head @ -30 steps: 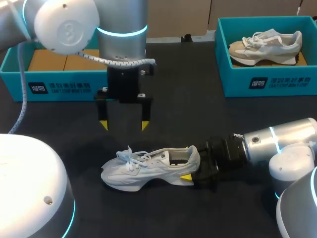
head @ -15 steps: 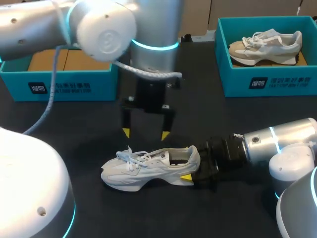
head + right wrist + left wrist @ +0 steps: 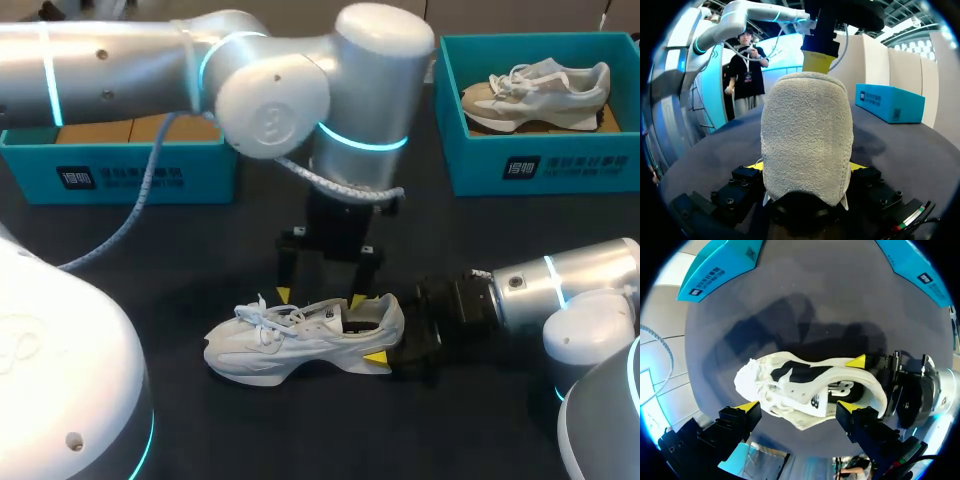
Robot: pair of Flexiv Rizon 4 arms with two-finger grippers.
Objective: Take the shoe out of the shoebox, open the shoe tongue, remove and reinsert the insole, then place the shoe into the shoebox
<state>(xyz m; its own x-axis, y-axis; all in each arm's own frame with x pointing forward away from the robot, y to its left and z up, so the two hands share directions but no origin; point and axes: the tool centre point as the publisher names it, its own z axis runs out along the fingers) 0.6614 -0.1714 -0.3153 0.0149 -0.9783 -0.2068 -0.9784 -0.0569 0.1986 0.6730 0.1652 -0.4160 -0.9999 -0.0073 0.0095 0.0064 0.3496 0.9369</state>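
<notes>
Clamps the white sneaker [image 3: 300, 338] by the heel in the right hand [image 3: 388, 340], lower middle of the frame, on the dark surface [image 3: 480, 250]. Holds the left hand [image 3: 321, 297] just behind, spread wide over the collar, grasping nothing. Farther back: teal shoebox [image 3: 120, 175] upper left, second shoebox [image 3: 540, 165] upper right with a beige sneaker [image 3: 535, 95] inside.

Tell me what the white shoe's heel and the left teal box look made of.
White lace-up shoe: heel looks like nubby, matte textile, terry-like; looped grain shows in the right wrist view. Teal open shoebox: likely matte printed cardboard; brown inner faces, crisp folded edges.
</notes>
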